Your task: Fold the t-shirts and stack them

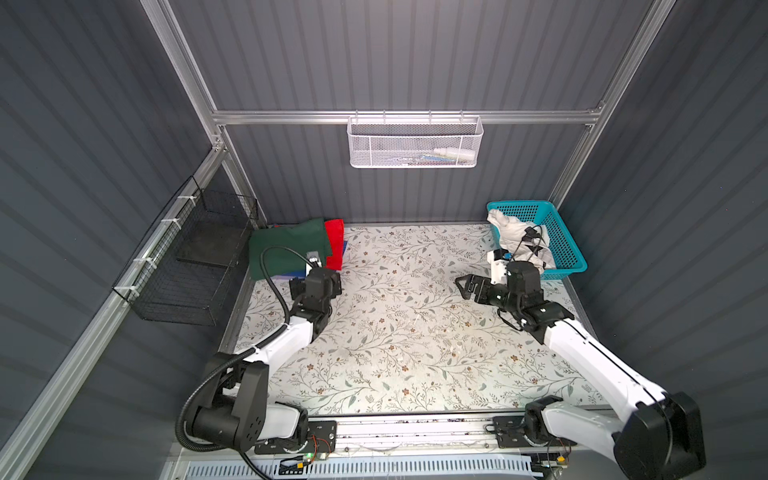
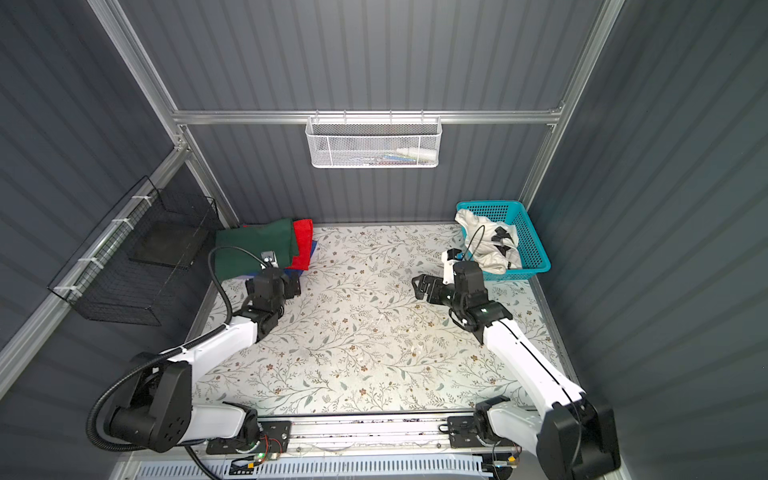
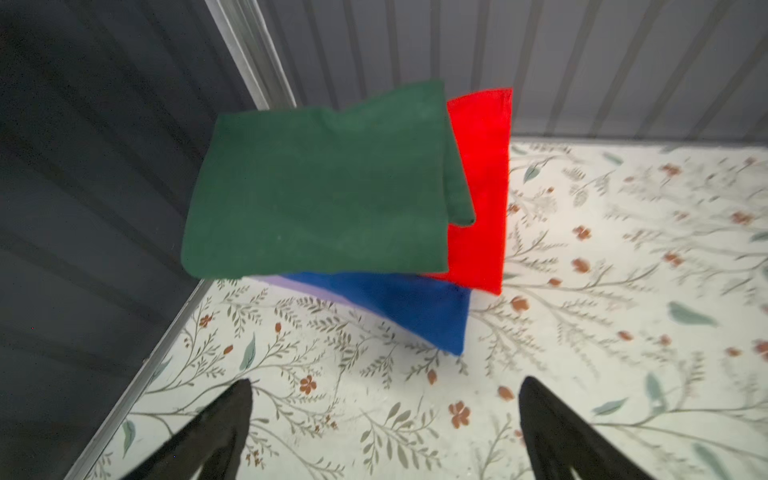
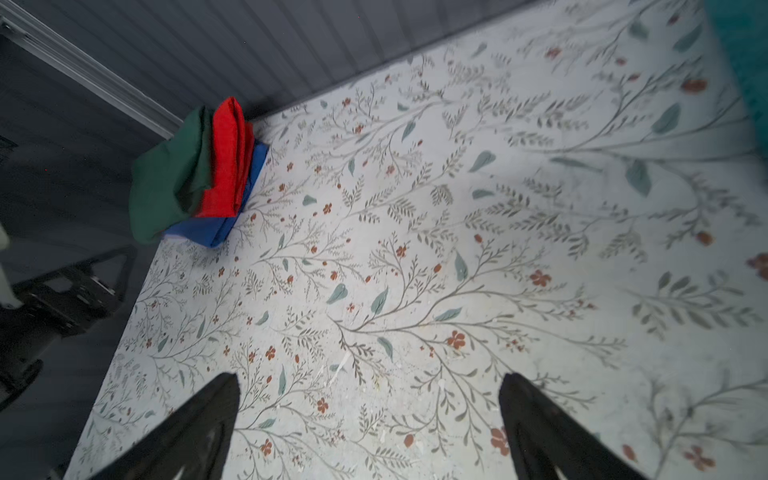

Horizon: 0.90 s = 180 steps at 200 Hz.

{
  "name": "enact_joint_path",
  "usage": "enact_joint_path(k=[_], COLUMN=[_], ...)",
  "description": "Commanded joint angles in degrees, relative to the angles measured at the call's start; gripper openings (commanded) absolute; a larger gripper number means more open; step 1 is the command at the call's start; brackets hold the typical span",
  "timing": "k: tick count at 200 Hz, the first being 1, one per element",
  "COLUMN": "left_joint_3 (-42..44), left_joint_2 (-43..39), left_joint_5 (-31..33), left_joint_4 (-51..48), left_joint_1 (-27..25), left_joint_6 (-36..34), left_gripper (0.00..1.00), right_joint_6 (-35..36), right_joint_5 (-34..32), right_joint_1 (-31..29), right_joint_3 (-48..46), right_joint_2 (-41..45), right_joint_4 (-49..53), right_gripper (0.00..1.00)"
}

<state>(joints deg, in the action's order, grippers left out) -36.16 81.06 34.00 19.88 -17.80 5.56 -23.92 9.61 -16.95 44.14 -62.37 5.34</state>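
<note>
Folded t-shirts lie stacked in the back left corner: a dark green one [image 1: 286,245] [image 3: 316,187] on top, a red one [image 1: 334,245] [image 3: 482,187] under it, a blue one [image 3: 395,303] below, and a lilac edge [image 3: 291,284] at the bottom. My left gripper [image 3: 386,382] hovers open just in front of the stack, nothing between its fingers. A crumpled white t-shirt with black marks [image 1: 519,241] [image 2: 486,241] fills the turquoise basket [image 1: 561,237] at the back right. My right gripper [image 1: 465,286] [image 4: 370,376] is open and empty over the table, left of the basket.
The floral table [image 1: 395,332] lies between the arms. A white mesh basket [image 1: 415,141] hangs on the back rail and a black wire basket [image 1: 195,266] on the left wall. Corrugated walls close in the back and both sides.
</note>
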Motion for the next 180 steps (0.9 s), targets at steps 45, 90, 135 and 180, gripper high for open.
enact_joint_path(k=[45,90,135,180], left_joint_3=[12.53,20.2,16.38,9.78], left_joint_2=[0.68,12.21,18.57,17.64], left_joint_5=[5.12,-2.0,-13.44,-18.64], left_joint_4=[24.9,51.87,49.46,34.87], left_joint_1=[-0.04,3.04,9.92,11.72], left_joint_6=[-5.7,-12.53,-8.52,-7.44], left_gripper=[1.0,1.0,1.0,1.0], right_joint_6=[9.39,13.81,19.52,20.82], right_joint_5=[-26.06,-38.55,-43.59,-34.55], right_joint_1=[0.69,2.22,7.04,13.43], right_joint_3=[-7.72,-15.29,-29.97,-31.75], right_joint_2=[4.32,2.96,-2.73,-12.79], right_joint_4=[-12.78,-22.61,-51.31,-65.38], right_gripper=[0.99,0.99,0.99,0.99])
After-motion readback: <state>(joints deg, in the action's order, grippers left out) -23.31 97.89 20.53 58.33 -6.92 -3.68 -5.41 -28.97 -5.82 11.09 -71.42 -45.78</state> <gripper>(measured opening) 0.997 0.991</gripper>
